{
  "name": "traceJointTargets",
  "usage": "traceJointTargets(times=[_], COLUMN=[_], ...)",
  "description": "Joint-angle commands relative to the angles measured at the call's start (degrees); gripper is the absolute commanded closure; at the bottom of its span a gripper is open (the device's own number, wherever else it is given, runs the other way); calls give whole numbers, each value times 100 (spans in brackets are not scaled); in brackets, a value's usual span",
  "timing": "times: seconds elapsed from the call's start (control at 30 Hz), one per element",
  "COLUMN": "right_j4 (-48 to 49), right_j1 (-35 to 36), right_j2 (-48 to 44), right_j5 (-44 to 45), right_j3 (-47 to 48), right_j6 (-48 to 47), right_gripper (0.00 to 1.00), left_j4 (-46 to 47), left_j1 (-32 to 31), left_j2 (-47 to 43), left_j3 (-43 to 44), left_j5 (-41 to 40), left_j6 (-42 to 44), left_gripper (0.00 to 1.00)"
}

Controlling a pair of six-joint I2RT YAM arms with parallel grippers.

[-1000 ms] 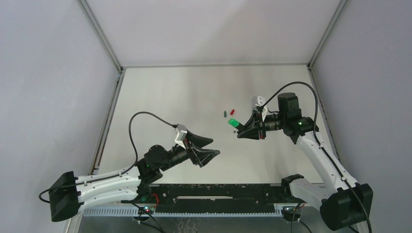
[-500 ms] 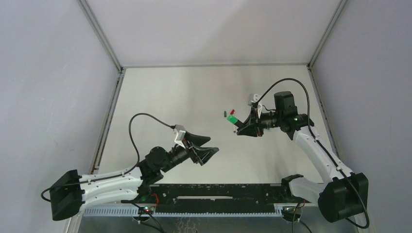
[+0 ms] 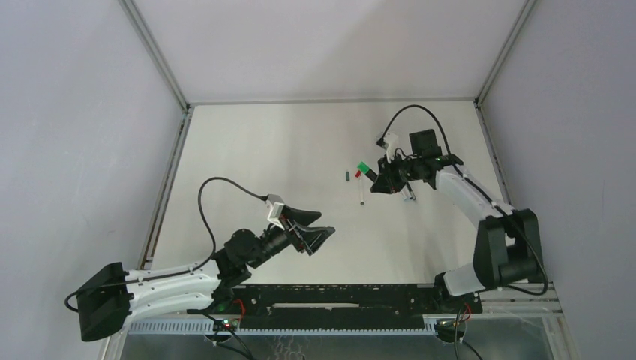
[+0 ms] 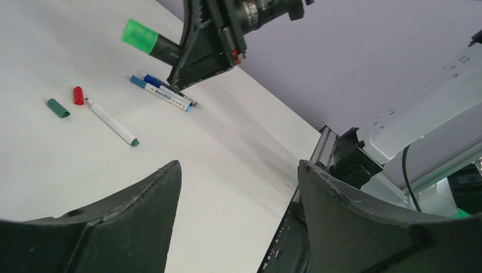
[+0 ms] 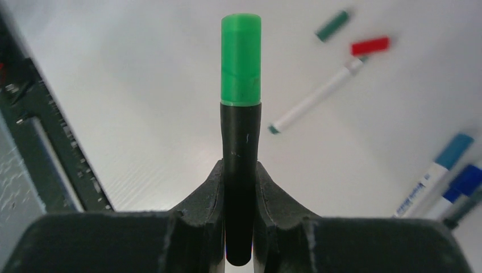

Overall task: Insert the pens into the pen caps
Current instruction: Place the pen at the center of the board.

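Note:
My right gripper (image 3: 379,182) (image 5: 240,170) is shut on a thick black pen (image 5: 240,148) that wears a bright green cap (image 5: 241,60) (image 3: 363,167); it hangs above the table's far middle. Below its tip lie a slim white pen (image 3: 363,191) (image 5: 312,101), a loose red cap (image 3: 358,174) (image 5: 370,45) and a dark green cap (image 3: 346,176) (image 5: 332,25). Two blue-ended pens (image 4: 165,94) (image 5: 437,170) lie side by side under the right gripper. My left gripper (image 3: 319,236) (image 4: 239,165) stands open and holds nothing, well short of these things.
The black rail (image 3: 337,296) with the arm bases runs along the near edge. Metal frame posts (image 3: 172,165) border the table on the left and right. Grey walls close in the back and sides.
The right arm has swung toward the far side and a little left, carrying the green-capped pen over the loose caps. The left gripper drifted slightly.

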Motion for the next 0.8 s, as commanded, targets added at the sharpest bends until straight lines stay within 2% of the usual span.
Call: traceJointTargets(times=[0.0,0.13,0.4,0.77], right_j4=[-43,-119,-571,-795], right_j1=[-122,-187,-273,-348], right_j2=[567,1110,1899,2336], right_j5=[1181,1843,2336,2729], right_j3=[353,552,968,1163], right_j6=[507,950,1146,1056], right_gripper=[93,94,93,83], left_j4=[296,330,465,488], left_j1=[38,55,65,73], left_j2=[-6,-24,-51,-172], left_j3=[-169,-205,-317,-389], left_j5=[-140,-149,-156,-188], left_j6=[-82,-90,-155,-163], left_gripper=[21,21,21,21])
